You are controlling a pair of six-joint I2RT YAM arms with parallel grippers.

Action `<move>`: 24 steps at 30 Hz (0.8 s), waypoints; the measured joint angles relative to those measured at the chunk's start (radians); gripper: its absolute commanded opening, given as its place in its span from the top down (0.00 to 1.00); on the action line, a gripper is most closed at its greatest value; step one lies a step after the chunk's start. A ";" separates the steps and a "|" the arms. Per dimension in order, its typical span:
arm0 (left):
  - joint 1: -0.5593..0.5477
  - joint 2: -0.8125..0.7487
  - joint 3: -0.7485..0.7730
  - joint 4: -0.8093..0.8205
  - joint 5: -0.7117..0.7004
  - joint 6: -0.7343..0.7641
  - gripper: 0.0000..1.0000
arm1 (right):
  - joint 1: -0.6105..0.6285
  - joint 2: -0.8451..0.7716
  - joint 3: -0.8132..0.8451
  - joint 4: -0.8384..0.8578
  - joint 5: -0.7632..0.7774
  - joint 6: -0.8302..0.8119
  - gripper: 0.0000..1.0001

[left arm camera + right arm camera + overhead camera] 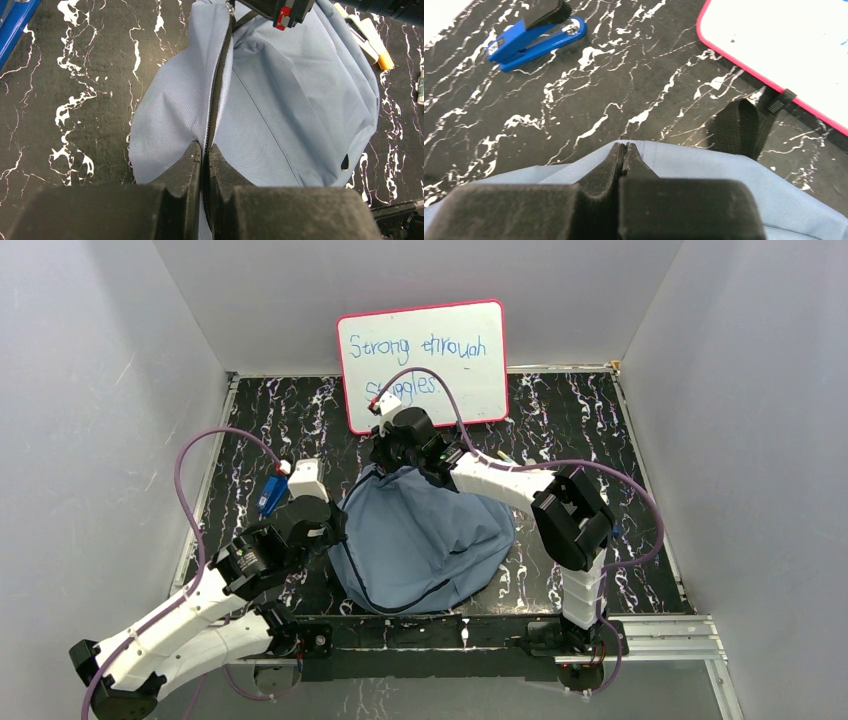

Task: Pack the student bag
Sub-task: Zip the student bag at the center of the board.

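Observation:
The student bag [425,540] is a floppy grey-blue backpack lying in the middle of the black marbled table. Its far end is pulled up into a peak. My left gripper [205,150] is shut on the bag's dark zipper line [218,90] at the bag's left edge [336,533]. My right gripper [624,146] is shut on the bag's fabric at the raised far end [385,462]. In the left wrist view the zipper runs straight from my jaws up to the right gripper [282,10]. What the bag holds is hidden.
A pink-framed whiteboard [425,360] leans on the back wall just behind the bag. A blue stapler [536,32] lies on the table left of the bag [270,495]. Markers [372,42] lie by the bag's far right side. A black strap [739,125] trails toward the whiteboard.

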 measured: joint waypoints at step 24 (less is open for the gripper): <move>-0.002 0.047 0.049 -0.142 -0.080 -0.163 1.00 | 0.003 -0.103 -0.158 0.026 0.114 -0.163 1.00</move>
